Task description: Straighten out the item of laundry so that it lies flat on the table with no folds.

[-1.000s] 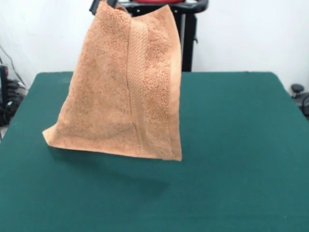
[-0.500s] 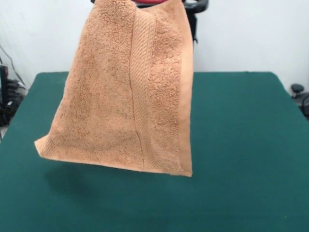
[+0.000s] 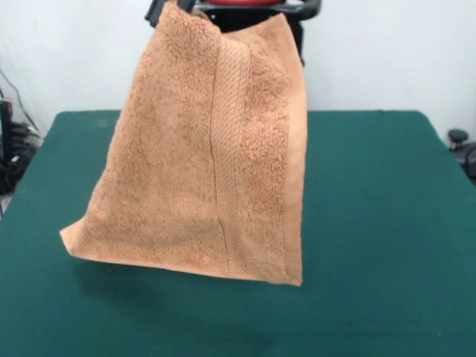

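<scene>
A white wall stands behind the dark green table, and I see the whole cloth top spread wide below it. The towel hangs in the air over the table's left half, held up by its top left corner right at the upper edge of my view. It drapes downward as a broad sheet, widening toward the bottom, with the ribbed band running top to bottom near its right edge. Its lower hem slopes down to the right, and a soft shadow lies on the cloth beneath it. The gripper shows only as dark tips pinched on that top corner. To the right the table lies bare out to its edge.
</scene>
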{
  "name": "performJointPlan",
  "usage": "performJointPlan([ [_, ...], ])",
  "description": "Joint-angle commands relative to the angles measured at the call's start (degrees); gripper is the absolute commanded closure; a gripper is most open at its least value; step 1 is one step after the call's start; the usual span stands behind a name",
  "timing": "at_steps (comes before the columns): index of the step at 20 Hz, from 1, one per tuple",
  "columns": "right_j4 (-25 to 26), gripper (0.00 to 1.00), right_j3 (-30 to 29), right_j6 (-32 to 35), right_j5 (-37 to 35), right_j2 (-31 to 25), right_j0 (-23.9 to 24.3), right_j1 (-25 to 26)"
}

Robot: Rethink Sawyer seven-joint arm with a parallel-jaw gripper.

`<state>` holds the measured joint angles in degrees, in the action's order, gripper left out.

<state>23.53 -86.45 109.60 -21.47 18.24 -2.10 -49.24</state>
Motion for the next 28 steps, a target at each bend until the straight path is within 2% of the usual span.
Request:
performJointPlan([
  [1,0.2,1.0,-1.9,9.5,3.6,-1.7,-1.2,7.0],
  [6,0.3,1.0,-1.4,12.2,7.6,0.6,-2.6,10.9],
  [11,-0.9,1.0,-1.7,12.1,9.2,1.7,-3.1,12.6],
  [19,-1.8,1.0,-2.2,13.9,13.4,7.5,-6.9,16.4],
  [20,-2.9,0.0,-2.8,13.6,13.7,7.6,-6.8,16.3],
  [28,-3.2,0.0,-3.2,11.6,13.7,7.1,-6.6,16.3],
])
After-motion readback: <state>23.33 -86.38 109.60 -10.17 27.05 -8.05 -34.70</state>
